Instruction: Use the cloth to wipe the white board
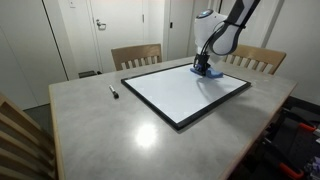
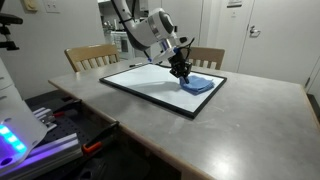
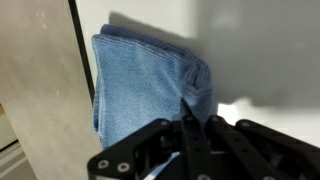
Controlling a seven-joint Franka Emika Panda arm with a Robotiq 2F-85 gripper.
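The white board [image 1: 180, 92] [image 2: 150, 82] lies flat on the table, glossy white in a thin black frame. The light-blue cloth [image 1: 207, 72] [image 2: 200, 85] [image 3: 140, 85] rests folded on the board near one corner. My gripper [image 1: 202, 68] [image 2: 181, 72] [image 3: 192, 118] is down on the cloth, shut, with a pinched ridge of the fabric between its black fingers [image 3: 185, 135]. In the wrist view the cloth's edge runs along the board's black frame [image 3: 80, 60].
A small black marker [image 1: 113, 92] lies on the grey tabletop [image 1: 100, 125] beside the board. Wooden chairs [image 1: 135, 55] [image 1: 255, 60] stand at the far side, another at the near corner [image 1: 20, 140]. Doors and a wall are behind.
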